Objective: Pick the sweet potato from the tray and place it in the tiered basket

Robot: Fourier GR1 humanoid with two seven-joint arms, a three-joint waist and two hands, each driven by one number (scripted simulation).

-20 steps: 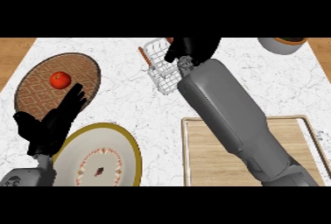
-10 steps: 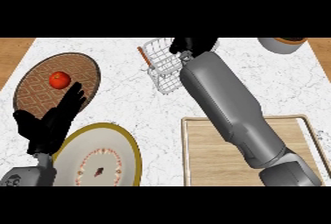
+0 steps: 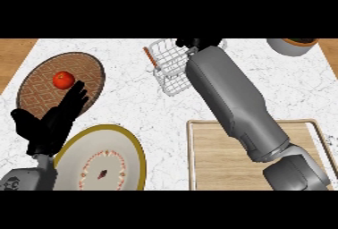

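Right now the right hand point(image 3: 191, 43) is stretched out to the far edge of the tabletop point(image 3: 132, 103), over the white wire tiered basket point(image 3: 170, 67), with its grey forearm crossing the wooden tray point(image 3: 191, 152) at the near right. Only a dark sliver of that hand shows past the forearm, so I cannot tell whether its fingers are open, curled, or holding anything. A thin orange-brown shape point(image 3: 150, 57) shows just at the basket's left rim; it is the basket's own handle, not the sweet potato. What can be seen of the tray shows bare wood.

The left hand point(image 3: 52, 120) rests near the left edge, fingers straight and relaxed, holding nothing. Its fingertips overlap the near rim of a round brown patterned plate point(image 3: 40, 89) that carries a red tomato point(image 3: 63, 79). Just nearer sits a pale plate with a gold rim point(image 3: 135, 154), and a bowl point(image 3: 290, 46) stands at the far right corner.

As a judgement — a sweet potato is stiff, fairly heavy for its size, dry-skinned and not fragile. It is best taken around its thick middle, fingers across the long axis, so it cannot pivot or roll when set into open wire.
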